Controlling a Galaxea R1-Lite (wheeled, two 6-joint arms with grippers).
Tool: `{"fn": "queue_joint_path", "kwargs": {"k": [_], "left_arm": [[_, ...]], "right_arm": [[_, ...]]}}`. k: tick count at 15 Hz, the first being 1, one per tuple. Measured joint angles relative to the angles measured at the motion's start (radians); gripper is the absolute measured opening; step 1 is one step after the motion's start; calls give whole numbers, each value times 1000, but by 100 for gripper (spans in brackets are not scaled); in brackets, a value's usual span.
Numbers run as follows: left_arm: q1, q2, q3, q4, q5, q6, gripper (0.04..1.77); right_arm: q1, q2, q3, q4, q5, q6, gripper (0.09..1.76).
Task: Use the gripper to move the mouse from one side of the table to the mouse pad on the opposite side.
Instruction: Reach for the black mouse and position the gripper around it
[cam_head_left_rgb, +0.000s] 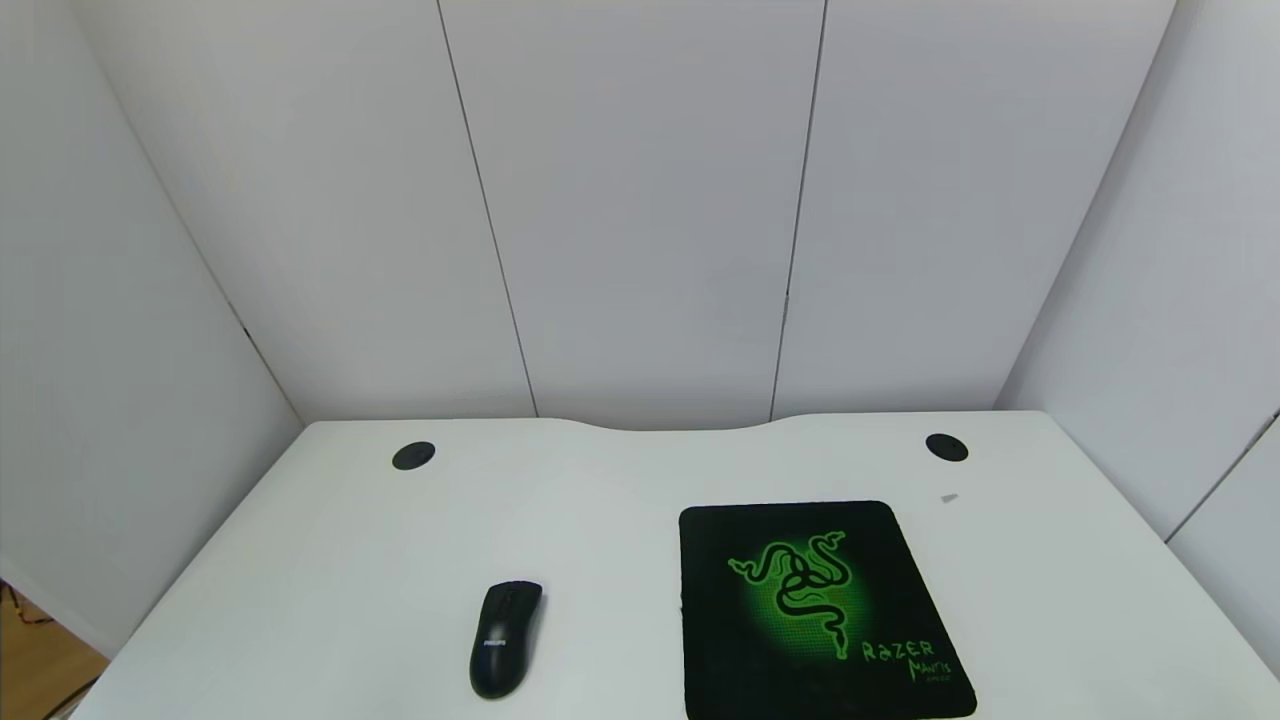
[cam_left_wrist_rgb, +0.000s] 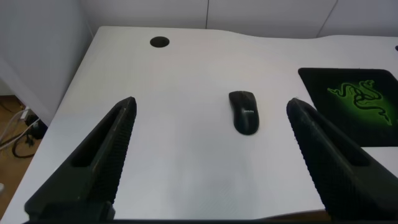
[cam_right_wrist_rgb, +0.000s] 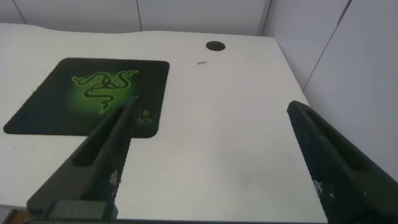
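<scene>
Left gripper (cam_left_wrist_rgb: 211, 155), black, two ribbed wedge-shaped fingers (cam_left_wrist_rgb: 102, 155): spread wide, nothing between them. It hangs above the near left part of the table, off the surface. Seen through the gap between its fingers: the small glossy black oval cordless mouse (cam_left_wrist_rgb: 244, 111), lying flat on the large white desk top (cam_left_wrist_rgb: 168, 124), well apart from either finger.

Right gripper (cam_right_wrist_rgb: 211, 155), same black build: fingers (cam_right_wrist_rgb: 99, 155) likewise wide apart, holding nothing. It hangs above the near right part of the table, with the near right corner of the pad showing past one finger.

Head view: neither arm visible. Mouse sits on the left half of the table near the front edge, long axis running roughly front to back, white lettering on its back. The black, roughly square soft mouse pad (cam_head_left_rgb: 815, 610) with green snake logo lies flat on the right half, beside the mouse but not touching it; bare table between them.

Two round black grommets (cam_head_left_rgb: 413, 455) (cam_head_left_rgb: 946, 447) sit near the far edge, either side of the curved notch. A small grey fleck (cam_head_left_rgb: 949, 498) lies just in front of the right grommet.
</scene>
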Motion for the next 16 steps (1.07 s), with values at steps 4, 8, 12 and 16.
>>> {"fn": "queue_joint_path", "kwargs": {"k": [4,8,12,16], "left_arm": [[-2,156,-67,-2,-3,-4,172],[-3,299,-130,-4,-38,-4,172],[-4,495,-283,119,-43,-5,172],[-26,704,-443,282,-44,-11,172]], "right_arm": [[0,0,0,0,0,0,171],[0,0,0,0,0,0,171],[0,0,0,0,0,0,171],[0,0,0,0,0,0,171]]}}
